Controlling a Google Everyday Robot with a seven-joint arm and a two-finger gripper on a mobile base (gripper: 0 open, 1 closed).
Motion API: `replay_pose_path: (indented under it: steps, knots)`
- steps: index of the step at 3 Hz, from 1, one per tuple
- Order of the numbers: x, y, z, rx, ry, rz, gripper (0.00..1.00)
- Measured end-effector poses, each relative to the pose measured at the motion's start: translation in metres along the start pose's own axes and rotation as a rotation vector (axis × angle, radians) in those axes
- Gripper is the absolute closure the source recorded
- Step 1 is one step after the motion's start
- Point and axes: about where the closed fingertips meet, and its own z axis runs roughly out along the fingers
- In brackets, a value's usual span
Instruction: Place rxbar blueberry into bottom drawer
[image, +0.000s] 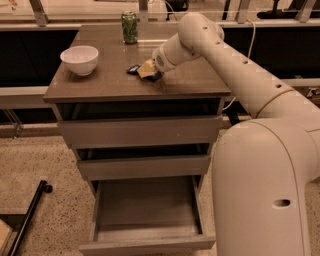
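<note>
Placement had not begun as we read it: the rxbar blueberry (133, 69) lay flat on the counter (190, 82), near the middle of its top, and the bottom drawer (150, 242) stood pulled out and empty far below. The claw (149, 71) was down on the counter right at the bar, covering its right-hand part, so that only the dark left end showed from under it. We could not tell whether the claw was clenched on the bar or released. From the claw, the exposed end lay to the camera's left, toward the white bowl (79, 59). The green can (129, 27) stood well behind, at the counter's far edge. We judged the bar's long axis to run roughly across the counter, left to right in the view and slanting slightly toward the front edge at its hidden end, though most of its length was covered. With only one arm on the rig, the carry we expected was a lift, then a long drop forward and down to the open drawer.
</note>
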Motion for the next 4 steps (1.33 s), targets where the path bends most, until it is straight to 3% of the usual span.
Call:
replay_pose_path:
  steps: [2,4]
  knots:
    - [0.0,0.0,0.0,0.0,0.0,0.0,0.59]
    - [-0.0007,0.0001,-0.0007,0.0,0.0,0.0,0.04]
